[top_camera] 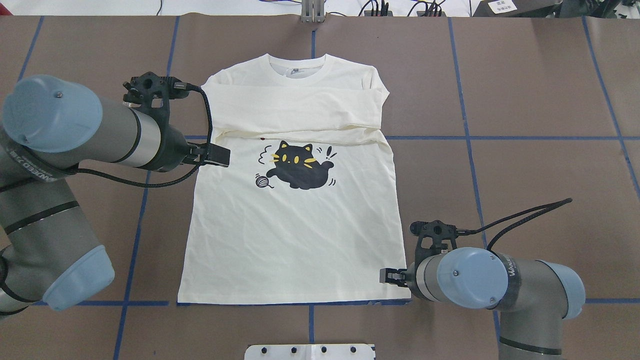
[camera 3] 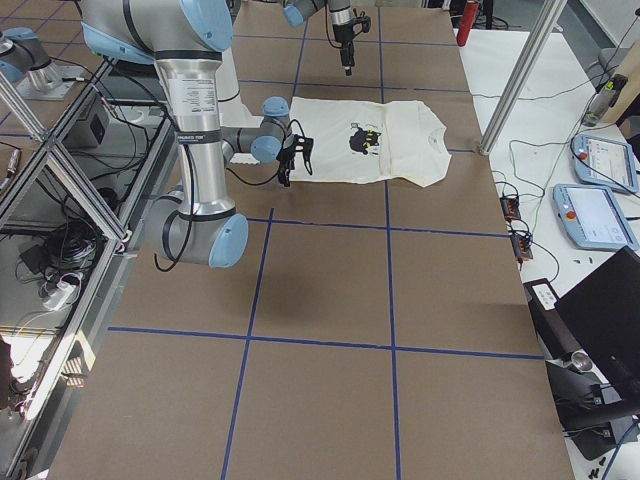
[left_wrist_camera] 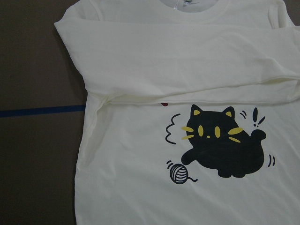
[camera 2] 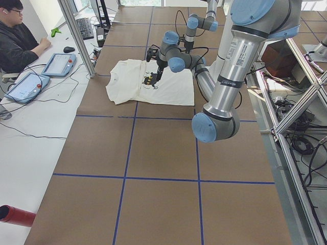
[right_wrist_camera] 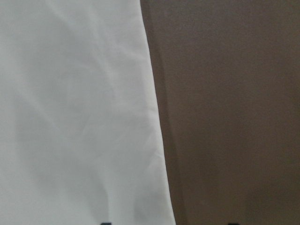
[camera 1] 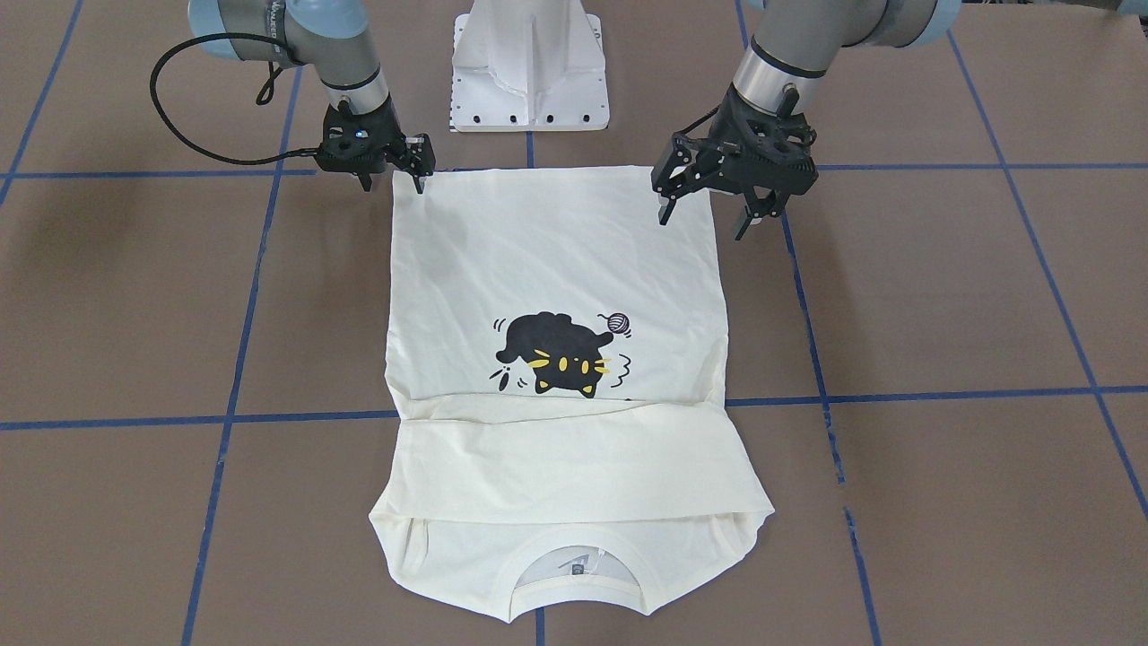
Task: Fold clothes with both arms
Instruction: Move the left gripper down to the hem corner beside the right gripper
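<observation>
The cream long-sleeved shirt [camera 1: 538, 260] [top_camera: 295, 240] lies flat and front up, with the black cat print [left_wrist_camera: 225, 150] showing. Its collar points away from the robot, and both sleeves are folded across the chest [top_camera: 300, 107]. My right gripper [camera 1: 393, 184] [right_wrist_camera: 168, 222] is open and low at the hem corner on the robot's right. Its fingertips straddle the shirt's side edge [right_wrist_camera: 154, 117]. My left gripper [camera 1: 704, 220] hangs open, raised above the shirt's other side, and holds nothing. The left wrist view looks down on the shirt [left_wrist_camera: 140, 187] from well above.
The white pedestal base [camera 1: 529, 72] stands just behind the hem. Blue tape lines [top_camera: 500, 137] cross the brown table all around. In the exterior left view a person [camera 2: 15, 41] sits at a side desk with tablets [camera 2: 59, 64], beyond a metal post [camera 2: 76, 35].
</observation>
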Tool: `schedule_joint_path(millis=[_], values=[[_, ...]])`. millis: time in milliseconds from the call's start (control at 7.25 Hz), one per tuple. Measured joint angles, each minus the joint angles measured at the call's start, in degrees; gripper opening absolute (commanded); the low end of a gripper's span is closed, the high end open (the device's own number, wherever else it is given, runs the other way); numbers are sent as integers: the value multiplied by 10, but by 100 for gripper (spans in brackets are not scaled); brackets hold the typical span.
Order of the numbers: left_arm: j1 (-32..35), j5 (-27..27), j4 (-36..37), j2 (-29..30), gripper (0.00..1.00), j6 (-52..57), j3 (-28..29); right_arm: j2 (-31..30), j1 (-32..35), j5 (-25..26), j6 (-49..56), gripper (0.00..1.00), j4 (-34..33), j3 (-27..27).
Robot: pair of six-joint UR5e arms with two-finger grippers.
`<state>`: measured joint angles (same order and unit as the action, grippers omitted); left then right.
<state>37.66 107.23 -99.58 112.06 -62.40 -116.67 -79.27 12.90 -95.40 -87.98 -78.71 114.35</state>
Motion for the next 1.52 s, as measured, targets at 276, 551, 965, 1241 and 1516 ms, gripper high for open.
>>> schedule_joint_path(millis=[276, 551, 965, 1241, 1516], values=[[0, 0, 0, 0, 100, 0, -1, 0, -3, -6, 0, 51, -1, 0], [0, 0, 0, 1, 100, 0, -2, -1, -4, -19, 0, 50, -1, 0], [-1, 0, 0, 1, 100, 0, -2, -1, -4, -30, 0, 0, -2, 0], [-1, 0, 0, 2, 100, -1, -2, 0, -3, -36, 0, 0, -2, 0], [-2, 0, 0, 2, 100, -1, -2, 0, -2, -41, 0, 0, -2, 4]])
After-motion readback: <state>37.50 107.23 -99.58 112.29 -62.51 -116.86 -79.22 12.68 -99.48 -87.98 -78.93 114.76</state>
